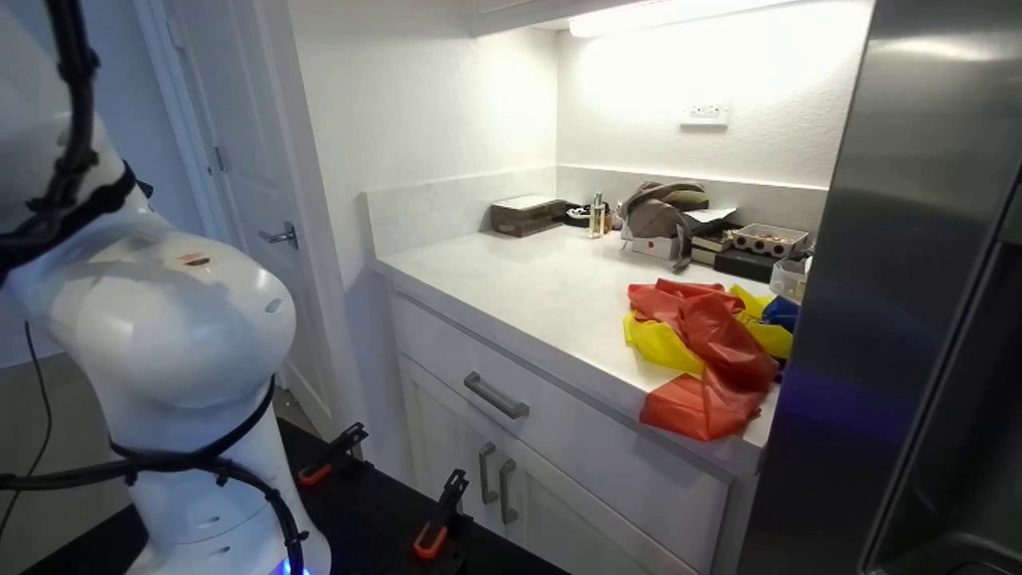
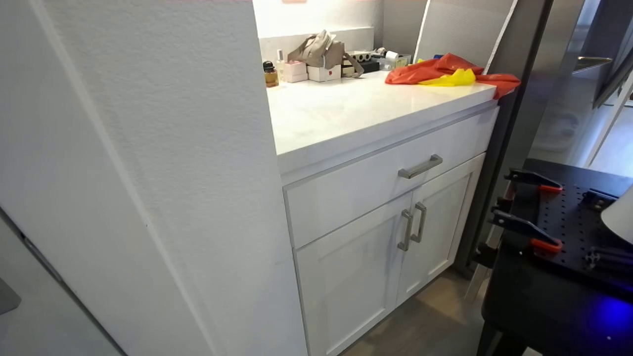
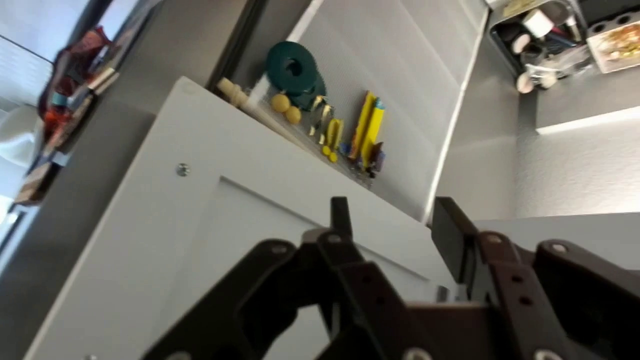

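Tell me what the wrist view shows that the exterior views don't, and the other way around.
Only the wrist view shows the open gripper, plus a round green item and some yellow sticks.
Only the exterior views show the crumpled red and yellow fabric on the counter, and the black and orange clamps.
The wrist view and both exterior views share the spotted box.

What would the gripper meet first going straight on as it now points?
Probably the white panel, near its edge in the wrist view. Depth is unclear, so the gripper might instead clear that edge towards the grey surface beyond.
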Available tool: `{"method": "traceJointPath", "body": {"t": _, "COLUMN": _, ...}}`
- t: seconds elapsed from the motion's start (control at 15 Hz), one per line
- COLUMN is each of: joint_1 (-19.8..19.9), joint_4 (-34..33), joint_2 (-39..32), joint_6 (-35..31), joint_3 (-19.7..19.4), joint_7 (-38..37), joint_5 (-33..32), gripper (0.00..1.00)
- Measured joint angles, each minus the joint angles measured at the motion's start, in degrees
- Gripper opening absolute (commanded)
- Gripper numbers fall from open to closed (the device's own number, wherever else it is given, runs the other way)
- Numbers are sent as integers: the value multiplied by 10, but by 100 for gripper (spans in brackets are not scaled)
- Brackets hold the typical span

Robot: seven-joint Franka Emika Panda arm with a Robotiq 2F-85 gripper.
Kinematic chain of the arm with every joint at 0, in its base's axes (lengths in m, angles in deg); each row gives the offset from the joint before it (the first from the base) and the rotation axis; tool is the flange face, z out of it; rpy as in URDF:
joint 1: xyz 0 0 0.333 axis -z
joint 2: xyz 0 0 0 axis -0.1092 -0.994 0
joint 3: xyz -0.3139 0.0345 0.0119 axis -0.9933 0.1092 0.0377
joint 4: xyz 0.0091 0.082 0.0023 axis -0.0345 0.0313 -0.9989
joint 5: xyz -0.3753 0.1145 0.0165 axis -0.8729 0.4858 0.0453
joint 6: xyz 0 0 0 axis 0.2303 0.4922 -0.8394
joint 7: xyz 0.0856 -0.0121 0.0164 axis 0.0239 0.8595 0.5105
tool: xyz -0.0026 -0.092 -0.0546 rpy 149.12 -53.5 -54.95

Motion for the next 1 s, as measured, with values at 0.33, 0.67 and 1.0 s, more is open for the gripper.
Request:
{"method": "traceJointPath", "body": {"t": 0.33, "joint_1": -18, "joint_4": 32, "joint_2": -14, "joint_6": -111, "joint_3": 42, "joint_7": 36, "joint_5": 7, "gripper": 100}}
{"method": "traceJointPath", "body": {"t": 0.67, "joint_1": -20, "joint_4": 80, "joint_2": -29, "joint_6": -314, "joint_3": 39, "joint_7": 59, "joint_5": 7, "gripper": 100}}
{"method": "traceJointPath", "body": {"t": 1.0, "joint_1": -11, "joint_4": 94, "joint_2": -61, "joint_6": -556, "joint_3": -7, "joint_7": 104, "joint_5": 28, "gripper": 100}}
